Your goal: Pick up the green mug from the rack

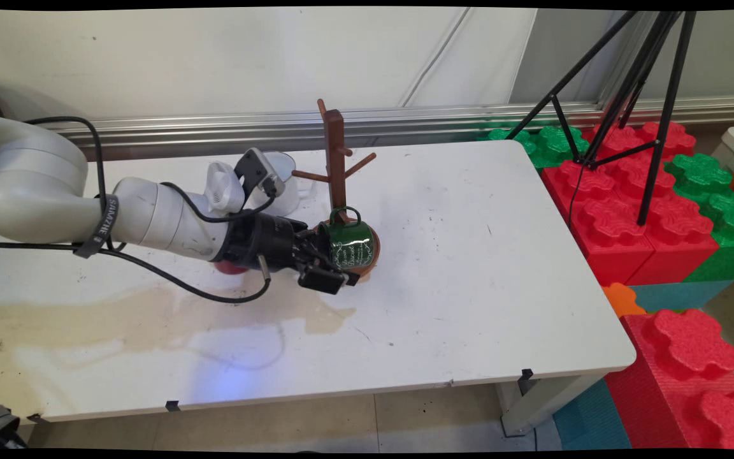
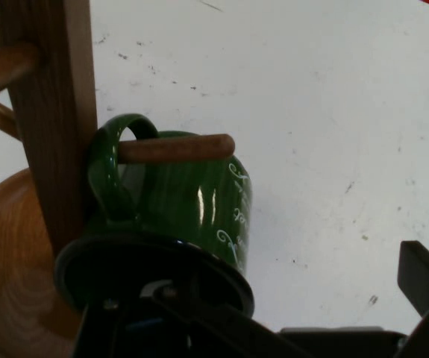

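Mug trouble is the main worry. The green enamel mug (image 1: pixel 348 242) hangs on its side low on the wooden mug tree (image 1: pixel 335 153), with its handle (image 2: pixel 117 160) looped over the lowest peg (image 2: pixel 177 148) and its body just above the tree's round base (image 1: pixel 374 245).

The jaws look released. In the hand view the outer finger (image 2: pixel 423 276) stands well apart from the mug's wall, and the black linkage sits right at the mug's dark rim (image 2: pixel 154 257). Whether the other finger is inside the mouth or touching the rim I cannot tell.

My judgement of the risks:
- The peg is short and the handle sits only partway along it. A pull or nudge along the peg could slide the mug off onto the base or the bench (image 1: pixel 469 255).
- If part of the linkage is inside the mouth, a sideways or twisting move of the hand could catch the rim and drag the mug.
- The tree is light-looking and tall for its base, so a snag could tip it or skate it across the bench.
- A white jug (image 1: pixel 284 185) stands just behind the wrist, and a red object (image 1: pixel 230 268) shows under the forearm. A swing of the arm could knock either one.
- Black cables (image 1: pixel 201 290) trail low over the bench and could catch.
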Tool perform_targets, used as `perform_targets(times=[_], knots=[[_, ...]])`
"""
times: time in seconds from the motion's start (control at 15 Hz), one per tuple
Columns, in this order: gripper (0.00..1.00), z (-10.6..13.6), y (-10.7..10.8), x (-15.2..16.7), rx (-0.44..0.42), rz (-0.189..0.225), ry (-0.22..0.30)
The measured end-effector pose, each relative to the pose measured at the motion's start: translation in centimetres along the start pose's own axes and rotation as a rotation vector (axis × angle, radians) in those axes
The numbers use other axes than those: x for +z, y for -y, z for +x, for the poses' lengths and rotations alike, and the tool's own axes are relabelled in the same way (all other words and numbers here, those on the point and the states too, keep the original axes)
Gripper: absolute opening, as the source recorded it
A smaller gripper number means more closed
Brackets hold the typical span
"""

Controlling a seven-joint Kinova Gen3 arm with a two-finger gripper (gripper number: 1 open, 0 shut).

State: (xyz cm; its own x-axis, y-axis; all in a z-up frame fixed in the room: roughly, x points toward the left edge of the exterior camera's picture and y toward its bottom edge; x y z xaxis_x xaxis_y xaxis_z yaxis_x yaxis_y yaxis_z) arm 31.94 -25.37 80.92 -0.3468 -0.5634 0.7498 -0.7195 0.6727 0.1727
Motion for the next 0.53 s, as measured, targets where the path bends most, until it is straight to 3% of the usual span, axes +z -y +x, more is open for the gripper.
perform_targets(times=[0.47, 0.53], knots=[[1.0, 0.25, 0.29, 0.9, -0.034, 0.01, -0.011], [0.0, 0.27, 0.31, 1.03, -0.036, 0.011, -0.011]])
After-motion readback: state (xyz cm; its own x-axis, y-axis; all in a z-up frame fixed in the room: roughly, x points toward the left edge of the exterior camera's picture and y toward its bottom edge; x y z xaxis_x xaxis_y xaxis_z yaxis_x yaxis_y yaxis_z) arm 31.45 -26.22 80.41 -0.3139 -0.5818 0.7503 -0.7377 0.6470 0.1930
